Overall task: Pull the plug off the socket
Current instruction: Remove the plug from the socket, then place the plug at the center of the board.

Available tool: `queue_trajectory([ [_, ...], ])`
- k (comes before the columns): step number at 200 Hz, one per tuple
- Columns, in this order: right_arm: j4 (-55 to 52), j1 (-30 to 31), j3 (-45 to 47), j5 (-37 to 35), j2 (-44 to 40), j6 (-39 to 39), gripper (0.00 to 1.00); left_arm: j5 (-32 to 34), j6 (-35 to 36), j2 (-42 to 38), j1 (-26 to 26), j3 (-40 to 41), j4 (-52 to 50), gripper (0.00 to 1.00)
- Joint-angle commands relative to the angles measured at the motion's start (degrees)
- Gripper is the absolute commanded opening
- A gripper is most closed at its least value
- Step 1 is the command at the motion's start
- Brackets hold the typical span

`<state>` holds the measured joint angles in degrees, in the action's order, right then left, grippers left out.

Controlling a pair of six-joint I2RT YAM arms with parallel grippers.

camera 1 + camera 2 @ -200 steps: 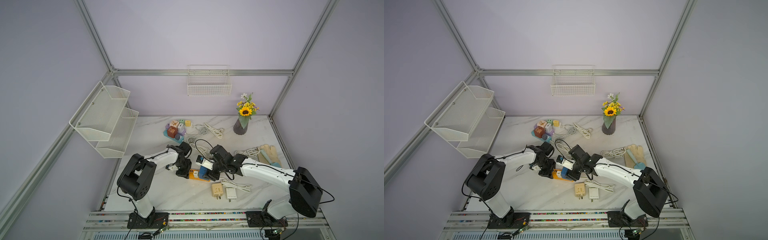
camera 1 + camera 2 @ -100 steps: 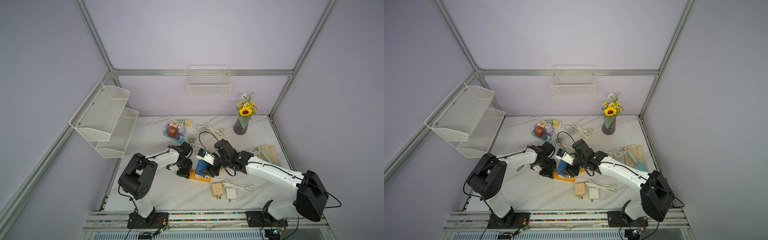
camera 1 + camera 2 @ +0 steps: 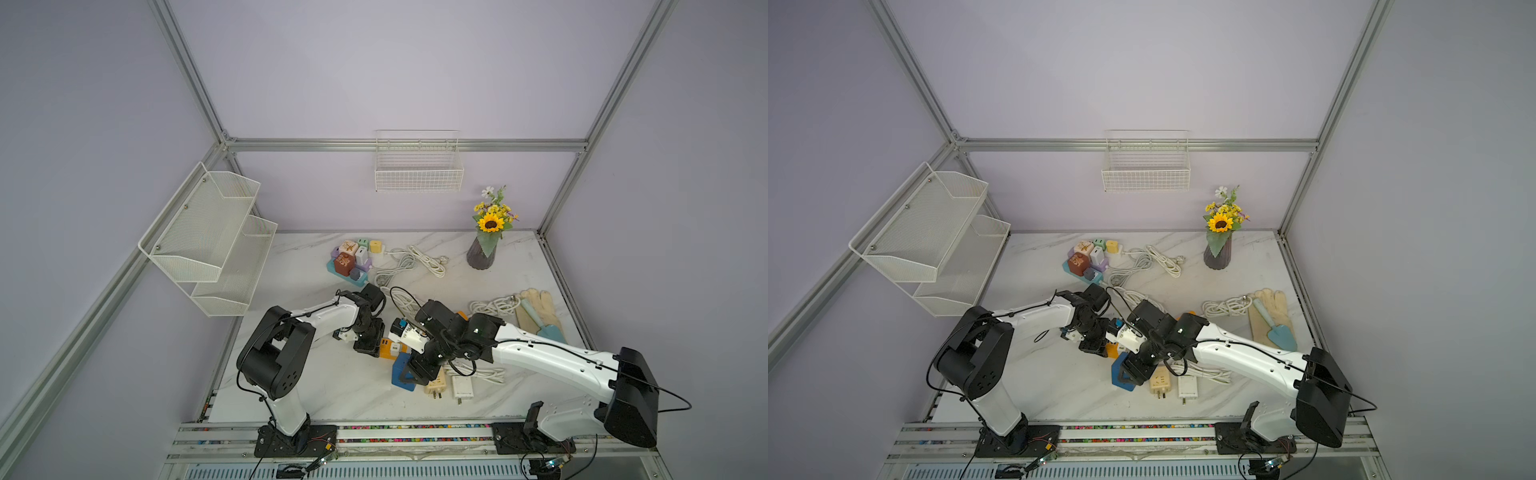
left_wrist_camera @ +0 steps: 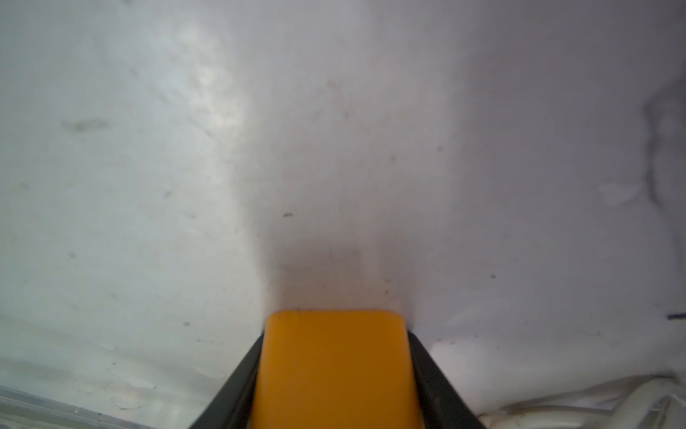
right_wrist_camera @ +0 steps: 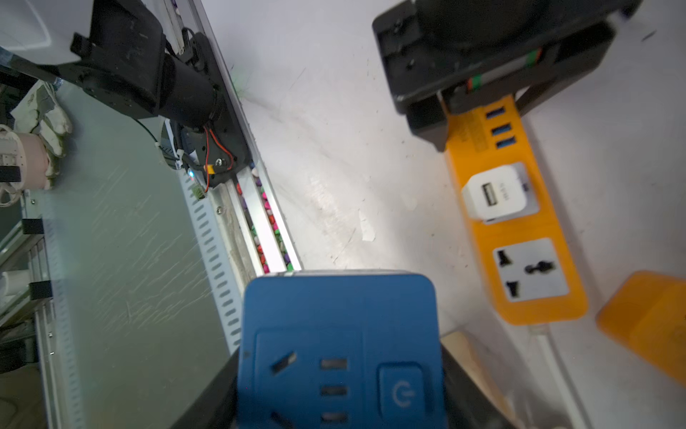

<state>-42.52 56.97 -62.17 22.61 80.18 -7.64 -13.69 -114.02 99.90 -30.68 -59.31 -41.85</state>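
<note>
Blue plug held by right end effector; left end effector clamps orange socket.

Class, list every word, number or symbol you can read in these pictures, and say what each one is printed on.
Power symbol (circle with a stroke): on the button of the blue adapter.
Grey print beside the USB port of the white charger: too blurred to read.
Dark print near the blue USB ports of the orange power strip: too blurred to read.
No words or numbers are readable.
</note>
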Motion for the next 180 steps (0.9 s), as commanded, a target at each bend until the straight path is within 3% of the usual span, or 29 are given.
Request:
queue_trajectory([
  [1,-5.5,0.3,-2.5,-0.5,1.3,-15.1,0.33,4.8,-0.3,3.3,-0.2,0.6,3.0,0.00],
  [59,-20.3,0.6,-14.2,-4.2,19.9,-25.1,0.36,4.6,-0.1,3.0,-0.2,0.6,3.9,0.00],
  [108,-23.9,0.7,-18.4,-5.7,26.1,-31.7,0.40,4.4,0.1,2.5,-0.1,1.1,3.9,0.00],
  [152,-24.2,0.7,-20.1,-7.5,29.6,-32.4,0.56,4.2,0.1,2.2,-0.1,1.2,3.9,0.00],
  [180,-23.0,0.6,-19.2,-7.0,31.0,-32.4,0.60,4.2,0.1,2.0,-0.2,1.5,3.9,0.00],
])
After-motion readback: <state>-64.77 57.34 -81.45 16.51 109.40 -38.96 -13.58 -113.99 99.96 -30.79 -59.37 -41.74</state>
